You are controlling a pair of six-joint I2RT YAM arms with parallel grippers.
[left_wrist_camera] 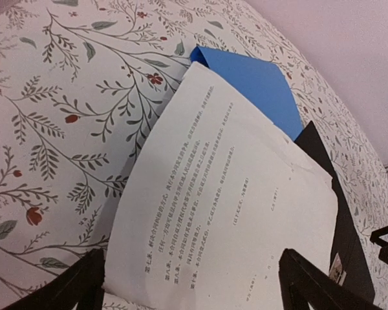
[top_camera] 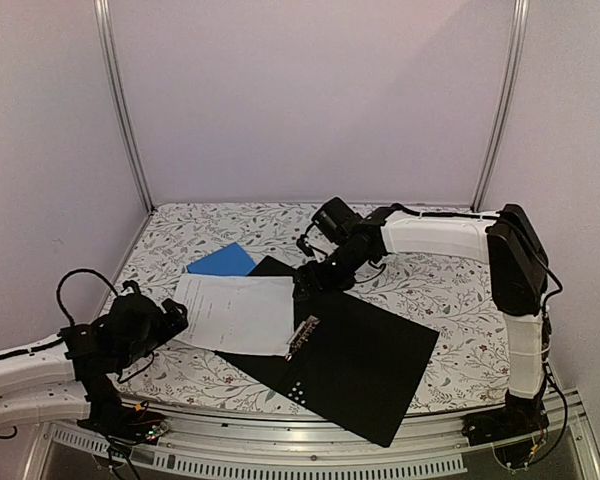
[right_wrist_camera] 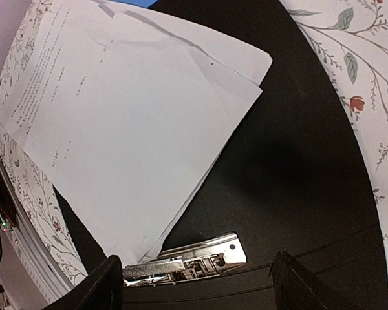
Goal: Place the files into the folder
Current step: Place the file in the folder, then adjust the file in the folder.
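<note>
The folder (top_camera: 370,360) lies open on the table with its black inside up; its teal cover is hidden. The metal clip (top_camera: 302,337) sits along its spine. The two white printed files (top_camera: 235,312) lie stacked, partly on the folder's left half and partly on the tablecloth. My left gripper (top_camera: 177,318) is open at the files' left edge; in the left wrist view it (left_wrist_camera: 191,294) straddles the files (left_wrist_camera: 233,206). My right gripper (top_camera: 306,284) is open just above the folder's far left part; in its wrist view it (right_wrist_camera: 197,290) hovers over the clip (right_wrist_camera: 187,259), next to the files (right_wrist_camera: 129,116).
A smaller plain blue folder (top_camera: 222,261) lies behind the files, partly under them, and shows in the left wrist view (left_wrist_camera: 252,81). The floral tablecloth (top_camera: 450,290) covers the table. The open folder's near corner overhangs the metal front rail (top_camera: 280,455). Frame posts stand at the back corners.
</note>
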